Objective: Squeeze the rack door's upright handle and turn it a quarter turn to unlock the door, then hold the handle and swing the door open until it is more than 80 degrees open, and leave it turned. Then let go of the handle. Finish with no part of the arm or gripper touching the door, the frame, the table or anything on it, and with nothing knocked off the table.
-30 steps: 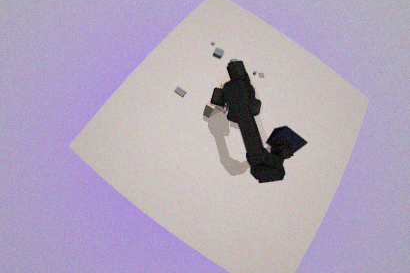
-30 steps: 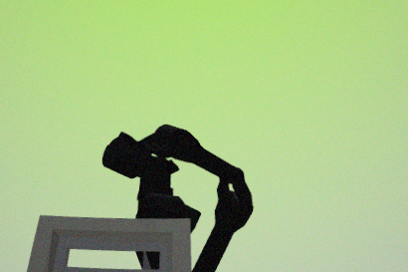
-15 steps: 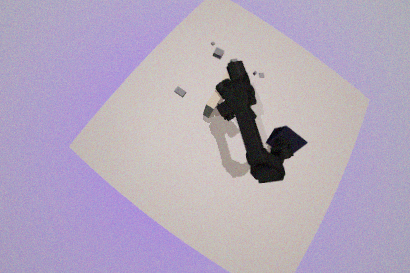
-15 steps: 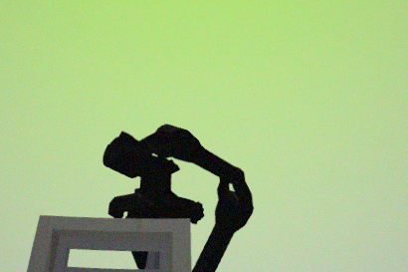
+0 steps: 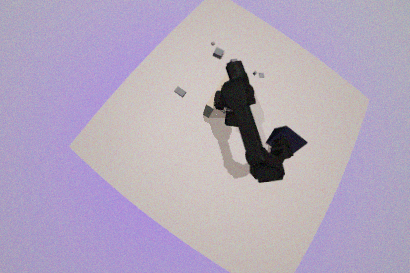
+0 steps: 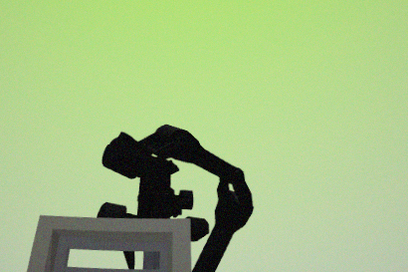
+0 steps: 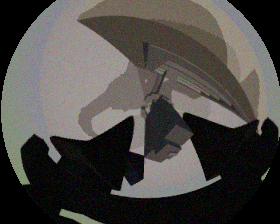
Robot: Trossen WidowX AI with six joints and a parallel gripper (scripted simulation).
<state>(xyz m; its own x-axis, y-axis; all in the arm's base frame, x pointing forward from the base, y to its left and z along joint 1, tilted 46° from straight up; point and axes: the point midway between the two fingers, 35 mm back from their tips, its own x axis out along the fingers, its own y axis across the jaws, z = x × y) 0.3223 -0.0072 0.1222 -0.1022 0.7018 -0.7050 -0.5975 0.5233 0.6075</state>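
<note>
My gripper (image 7: 159, 117) is open, pointing down. Its black fingers stand apart on either side of a dark grey upright block (image 7: 162, 120), which looks like the door's handle. A gap shows between the left finger and the block; contact on the right side cannot be told. The rack (image 7: 165, 30) (image 6: 114, 224) shows as a large brown-grey shape at the top of the wrist view and as a grey frame at the lower left in the exterior view. In the top view the arm hides the handle and most of the rack. The door's angle and the handle's turn cannot be told.
The pale table (image 5: 150, 155) carries small grey blocks (image 5: 218, 52) (image 5: 180, 91) beyond and left of the arm, and smaller ones (image 5: 261, 75) to its right. A dark block (image 5: 208, 111) stands close left of the arm. The arm's dark base (image 5: 295, 140) is at the right.
</note>
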